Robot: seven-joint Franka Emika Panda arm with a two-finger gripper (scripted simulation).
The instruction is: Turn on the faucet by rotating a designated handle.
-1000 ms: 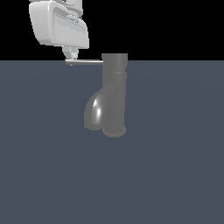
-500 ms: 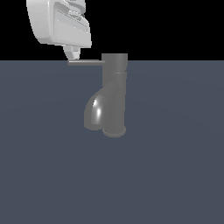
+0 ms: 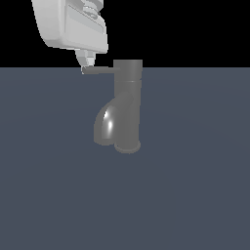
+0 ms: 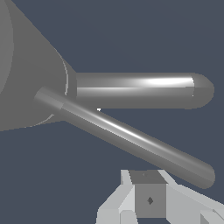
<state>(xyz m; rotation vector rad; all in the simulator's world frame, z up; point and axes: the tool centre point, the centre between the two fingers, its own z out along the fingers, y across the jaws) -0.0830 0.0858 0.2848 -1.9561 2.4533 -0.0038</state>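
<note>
The dark grey faucet [image 3: 128, 105] stands upright in the middle of the exterior view, its curved spout [image 3: 105, 127] bending down toward that view's left. The thin handle [image 3: 99, 70] projects from the cap [image 3: 128, 66] toward the exterior view's left. My gripper [image 3: 88, 62] hangs at the handle's free end, fingers together, tips just behind and touching or almost touching the rod; it holds nothing. In the wrist view the handle [image 4: 131, 140] runs diagonally from the cap [image 4: 26, 78], the spout [image 4: 144, 89] lies beyond it, and my gripper [image 4: 148, 199] sits beside the handle's tip.
A flat dark blue-grey surface [image 3: 195, 195] spreads around the faucet's round base [image 3: 128, 145]. The white body of my arm's hand [image 3: 68, 27] fills the upper part of the exterior view's left.
My gripper has shifted slightly toward the exterior view's right. The handle's free end looks slightly nearer the cap, as if turned a little.
</note>
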